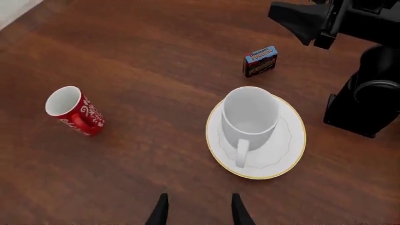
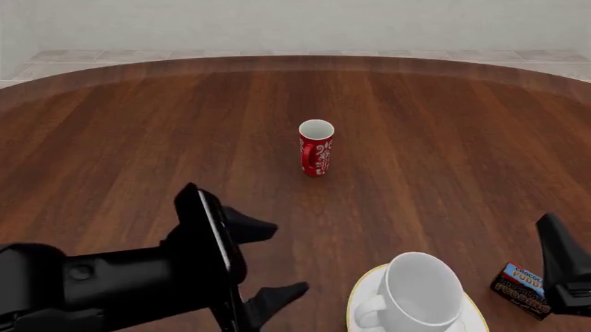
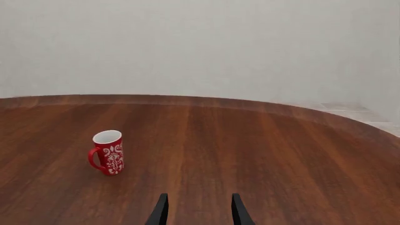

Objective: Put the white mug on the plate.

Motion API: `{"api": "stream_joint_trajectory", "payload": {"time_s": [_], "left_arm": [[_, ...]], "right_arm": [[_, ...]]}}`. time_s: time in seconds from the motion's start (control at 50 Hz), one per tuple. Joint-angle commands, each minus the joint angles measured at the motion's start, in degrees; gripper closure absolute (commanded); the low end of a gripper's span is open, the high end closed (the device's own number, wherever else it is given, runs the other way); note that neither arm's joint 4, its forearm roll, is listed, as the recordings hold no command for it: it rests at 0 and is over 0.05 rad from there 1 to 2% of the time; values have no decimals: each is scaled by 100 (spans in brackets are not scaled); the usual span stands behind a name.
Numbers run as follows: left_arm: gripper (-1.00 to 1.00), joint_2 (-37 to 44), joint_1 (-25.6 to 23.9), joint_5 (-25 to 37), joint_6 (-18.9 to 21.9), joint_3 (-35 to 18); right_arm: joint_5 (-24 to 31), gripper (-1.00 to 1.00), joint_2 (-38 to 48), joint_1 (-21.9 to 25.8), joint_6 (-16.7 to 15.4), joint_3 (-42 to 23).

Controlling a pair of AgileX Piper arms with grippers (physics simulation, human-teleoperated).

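so the table (image 2: 443, 138) is dark reddish wood with a rounded far edge. sitting right on it: the plate (image 2: 362, 296), gold rim, just right of the left gripper (image 2: 263, 263); a red mug (image 2: 316, 148) upright, well out ahead of it; a small pudding box (image 2: 520, 288) right beside the right gripper (image 2: 563, 270).
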Motion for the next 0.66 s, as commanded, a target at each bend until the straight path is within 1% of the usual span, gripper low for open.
{"api": "stream_joint_trajectory", "payload": {"time_s": [0.02, 0.06, 0.14, 0.22, 0.42, 0.66], "left_arm": [[-100, -142, 33, 49, 20, 50], [-100, -142, 33, 49, 20, 50], [-100, -142, 33, 49, 20, 50], [-100, -142, 33, 49, 20, 50], [-100, -142, 33, 49, 20, 50], [-100, -142, 33, 49, 20, 50]], "right_arm": [[-257, -100, -5, 13, 35, -149], [-298, -100, -5, 39, 11, -187], [-368, -100, -5, 38, 145, -255], [-427, -100, -5, 62, 142, -233], [-532, -100, -5, 87, 285, -321], [-600, -100, -5, 98, 341, -359]]}}
